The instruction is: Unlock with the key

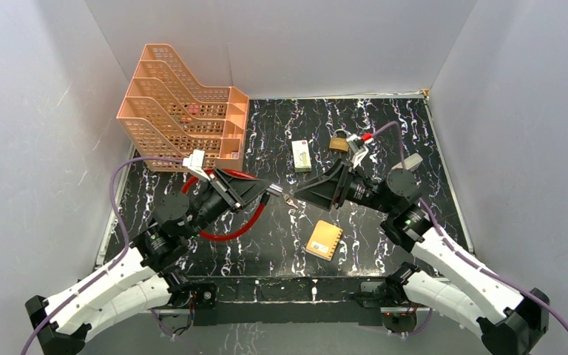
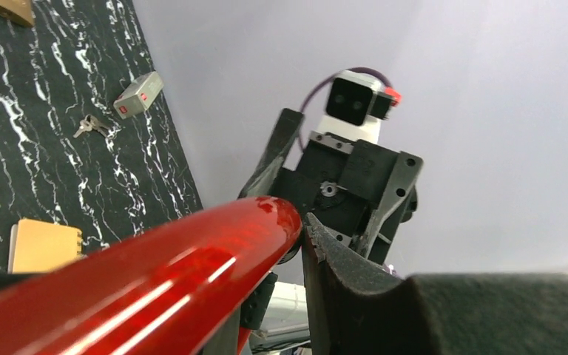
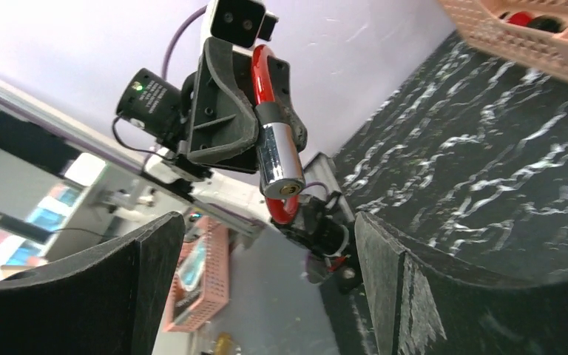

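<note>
My left gripper (image 1: 265, 191) is shut on a red cable loop (image 1: 231, 226) just behind its silver metal end (image 1: 273, 191) and holds it above the table. In the right wrist view that end (image 3: 280, 159) points at the camera and shows a keyhole. My right gripper (image 1: 296, 197) faces it a short way off, its jaws wide open and empty (image 3: 266, 229). A small silvery key (image 2: 89, 126) lies on the table beside a grey box (image 2: 139, 95); it is visible in the top view. The brass padlock (image 1: 338, 143) lies behind the right gripper.
A pink file rack (image 1: 185, 111) stands at the back left. A white box (image 1: 301, 155) lies mid-table and an orange notebook (image 1: 324, 238) near the front. Grey walls close in the table on three sides.
</note>
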{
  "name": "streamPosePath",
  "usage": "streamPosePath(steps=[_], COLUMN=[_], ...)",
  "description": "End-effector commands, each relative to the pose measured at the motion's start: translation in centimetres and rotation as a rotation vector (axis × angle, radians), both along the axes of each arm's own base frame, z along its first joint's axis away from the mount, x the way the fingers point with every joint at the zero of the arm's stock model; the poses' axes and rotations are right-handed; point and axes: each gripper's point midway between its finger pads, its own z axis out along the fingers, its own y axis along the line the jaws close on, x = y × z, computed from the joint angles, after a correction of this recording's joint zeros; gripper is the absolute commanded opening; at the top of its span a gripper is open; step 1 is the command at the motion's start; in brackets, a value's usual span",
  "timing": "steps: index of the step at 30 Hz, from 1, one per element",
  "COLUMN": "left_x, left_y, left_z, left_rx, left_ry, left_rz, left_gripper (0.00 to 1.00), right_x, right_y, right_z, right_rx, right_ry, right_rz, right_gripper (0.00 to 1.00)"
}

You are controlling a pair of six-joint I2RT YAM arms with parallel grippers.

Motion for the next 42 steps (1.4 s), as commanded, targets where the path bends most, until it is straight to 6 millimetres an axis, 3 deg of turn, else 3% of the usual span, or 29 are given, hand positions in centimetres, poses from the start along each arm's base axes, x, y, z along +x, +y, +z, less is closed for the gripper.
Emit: streamPosePath(steps=[1,7,11,22,32,36,39,42], left_x=[0.0,-1.6,-2.8,-4.3,-4.0,-2.9,-1.6,-1.2], left_y=[2.2,1.8,0.5,-1.4,-1.4,-0.7,0.5,2.4], left_z=[-0.2,-4.1,-6.1,-4.0,-2.4,-4.8,-8.6,-9.8], left_rx=[-0.05,-0.138,-0.188,-0.326,-0.329,-0.231,-0.04,0.063], left_ry=[0.089,0.263,0.317,0.186,0.158,0.199,0.284,0.296], left_rz=[0.075,-0.013,-0.133,-0.406,-0.421,-0.326,-0.172,-0.065], left_gripper=[0.0,0.0,0.0,0.0,0.0,0.0,0.0,0.0], right_x=[1.3,6.2,7.4,8.0,8.2,8.2,8.9,9.9], right_y=[-1.8,-5.6,-6.5,-5.5,-4.7,-3.2,-2.2,-1.0], right_z=[-0.9,-7.8,-10.3,-13.6,-14.4,-15.2,-16.5,-17.9], right_rx=[-0.235,-0.654,-0.751,-0.802,-0.781,-0.763,-0.776,-0.805], right_ry=[-0.171,-0.159,-0.138,-0.162,-0.189,-0.181,-0.168,-0.148], right_rz=[-0.137,-0.379,-0.429,-0.374,-0.352,-0.283,-0.265,-0.249], right_gripper=[0.93,0.85,0.81,0.78,0.75,0.73,0.68,0.62])
